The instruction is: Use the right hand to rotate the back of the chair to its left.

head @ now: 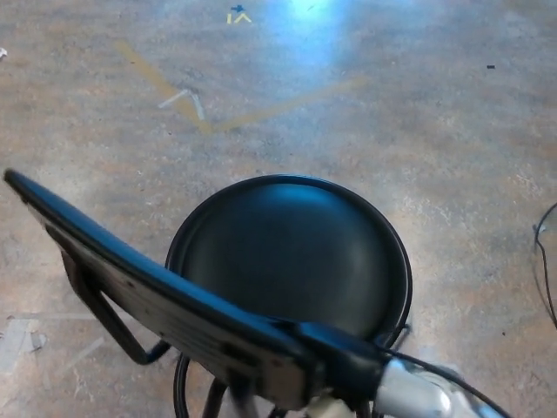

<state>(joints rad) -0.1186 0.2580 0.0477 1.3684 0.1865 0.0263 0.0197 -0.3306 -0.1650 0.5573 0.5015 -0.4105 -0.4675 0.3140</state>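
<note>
Now the black chair (pixel 287 261) stands on the concrete floor (pixel 435 131), with its round seat (pixel 291 252) in the middle of the head view. The backrest (pixel 148 287) runs as a long diagonal bar from the upper left edge down to the lower middle, so its left end is high and far, and its right end is low and near the camera. The right robot hand (pixel 344 357) touches this low right end of the backrest; it looks wrapped on it, but the fingers are blurred and I cannot tell the grip for sure. A grey wrist part (pixel 418 396) comes after it at the bottom edge. Yellow tape lines (pixel 174 91) lie on the floor well behind the chair. A thin cable (pixel 544 261) is at the right edge
</note>
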